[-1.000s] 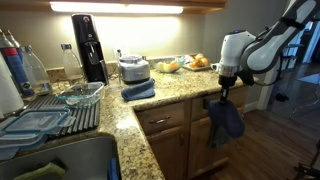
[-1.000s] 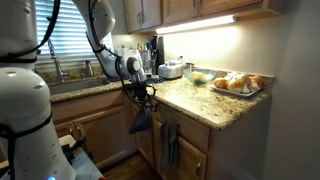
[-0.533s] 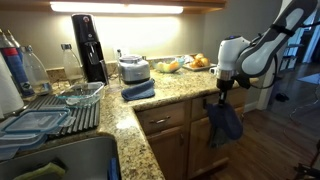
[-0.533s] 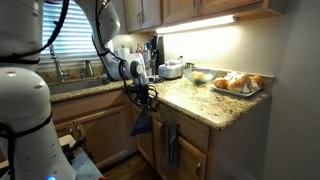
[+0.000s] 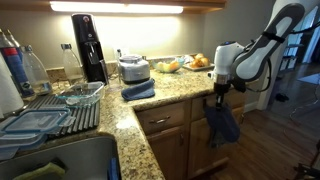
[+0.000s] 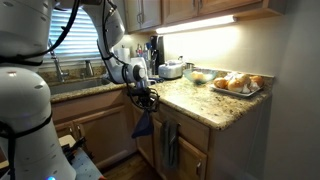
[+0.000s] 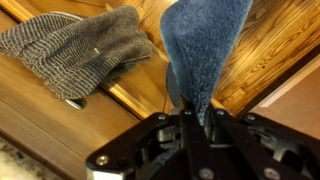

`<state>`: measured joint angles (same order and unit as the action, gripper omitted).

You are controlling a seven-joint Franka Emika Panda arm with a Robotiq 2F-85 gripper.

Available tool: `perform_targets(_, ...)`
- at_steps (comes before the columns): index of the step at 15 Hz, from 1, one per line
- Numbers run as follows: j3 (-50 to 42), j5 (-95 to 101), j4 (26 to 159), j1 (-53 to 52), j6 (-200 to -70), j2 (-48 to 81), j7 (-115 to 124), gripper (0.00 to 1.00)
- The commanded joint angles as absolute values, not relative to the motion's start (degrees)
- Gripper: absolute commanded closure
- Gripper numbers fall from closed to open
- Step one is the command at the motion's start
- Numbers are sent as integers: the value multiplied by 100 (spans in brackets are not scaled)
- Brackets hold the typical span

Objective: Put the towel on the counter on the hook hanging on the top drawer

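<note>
The pincer (image 5: 219, 97) is clamped on the towel (image 5: 224, 122), which hangs just below the worktop's (image 5: 170, 92) front edge. Pickup looks done; placing it on the hook, unseen here, remains.

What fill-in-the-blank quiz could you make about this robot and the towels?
The gripper is shut on a towel coloured ____. That towel hangs ____ the gripper. The folded towel lies on the ____. In the wrist view, the second hanging towel is coloured ____.
Missing: blue; below; counter; grey.
</note>
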<state>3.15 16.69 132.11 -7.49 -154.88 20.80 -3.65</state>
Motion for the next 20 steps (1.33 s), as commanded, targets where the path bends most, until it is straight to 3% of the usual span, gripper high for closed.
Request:
perform_targets(1, 204, 1749, 13092, -844, -15604, 2256, -263, 95)
perform_targets(20, 296, 1554, 12937, -741, -15621, 2857, -450, 95)
